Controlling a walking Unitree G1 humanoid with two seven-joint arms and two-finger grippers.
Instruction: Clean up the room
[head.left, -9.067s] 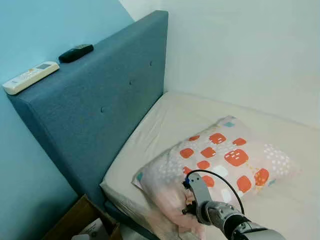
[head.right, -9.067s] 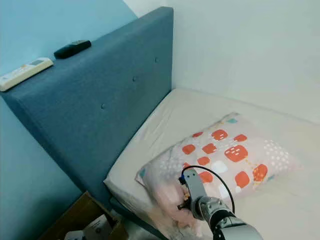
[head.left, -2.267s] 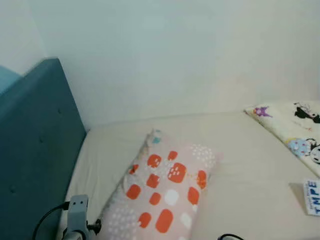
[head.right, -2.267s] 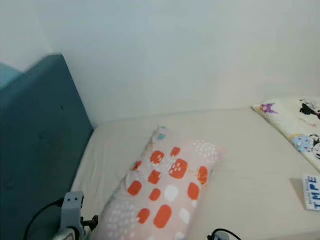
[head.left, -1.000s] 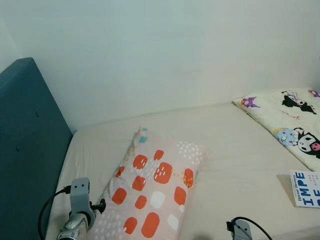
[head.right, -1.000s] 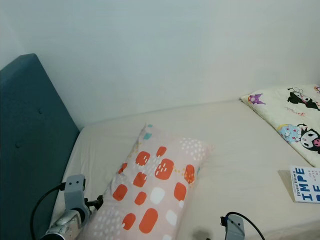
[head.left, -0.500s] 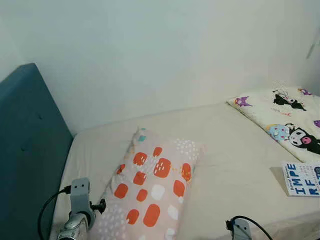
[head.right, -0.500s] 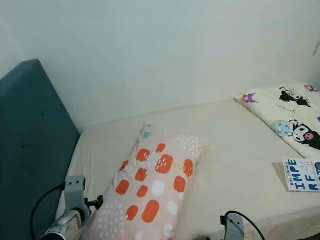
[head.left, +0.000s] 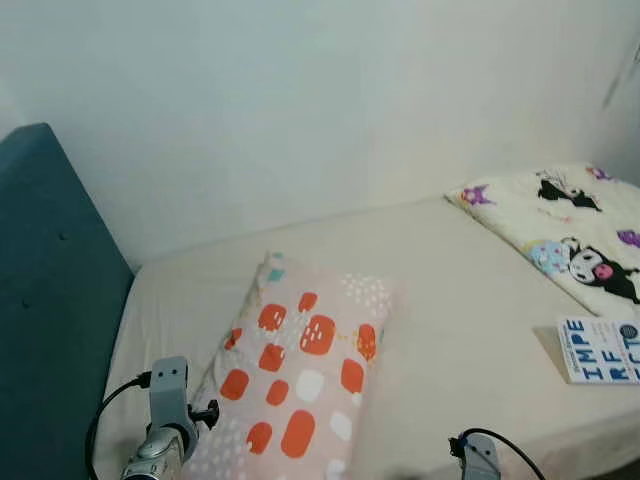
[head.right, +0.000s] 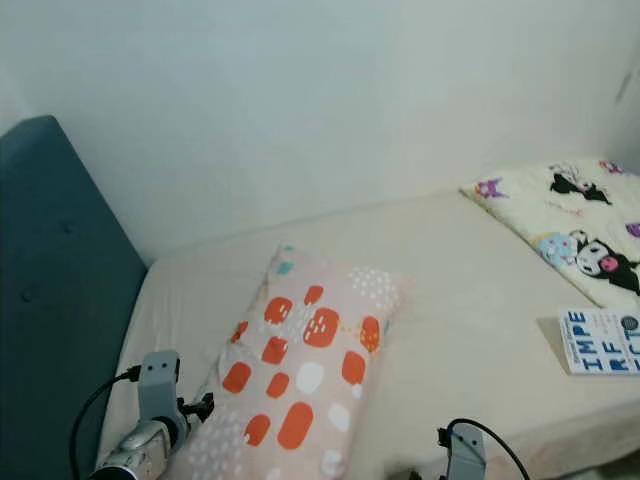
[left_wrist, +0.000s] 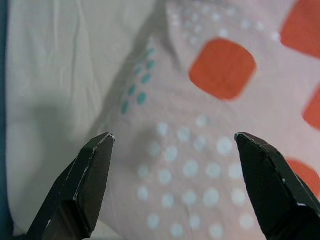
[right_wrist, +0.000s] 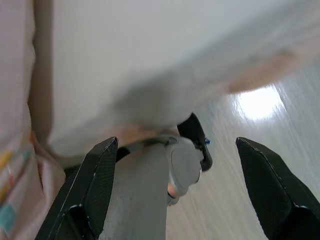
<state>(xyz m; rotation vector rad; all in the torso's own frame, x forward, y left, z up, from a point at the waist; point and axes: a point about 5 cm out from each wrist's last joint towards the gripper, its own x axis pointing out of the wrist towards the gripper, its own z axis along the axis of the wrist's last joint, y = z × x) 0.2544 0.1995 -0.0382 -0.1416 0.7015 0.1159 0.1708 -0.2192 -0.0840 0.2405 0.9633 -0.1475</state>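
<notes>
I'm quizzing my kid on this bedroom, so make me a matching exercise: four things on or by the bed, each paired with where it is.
Things:
1. pink pillow with orange squares
2. white book with blue letters
3. cream cartoon-print blanket
4. teal padded headboard

Places:
A. far right, by the wall
B. left end of bed
C. near right edge of mattress
D. mattress, left of middle

Pairs: 1-D, 2-C, 3-A, 4-B

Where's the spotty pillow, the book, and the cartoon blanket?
spotty pillow (head.left: 300, 360), left eye view, on an orange patch mid-pillow.
book (head.right: 600, 342), right eye view, on its white cover.
cartoon blanket (head.left: 560, 225), left eye view, middle of the printed fabric.
</notes>
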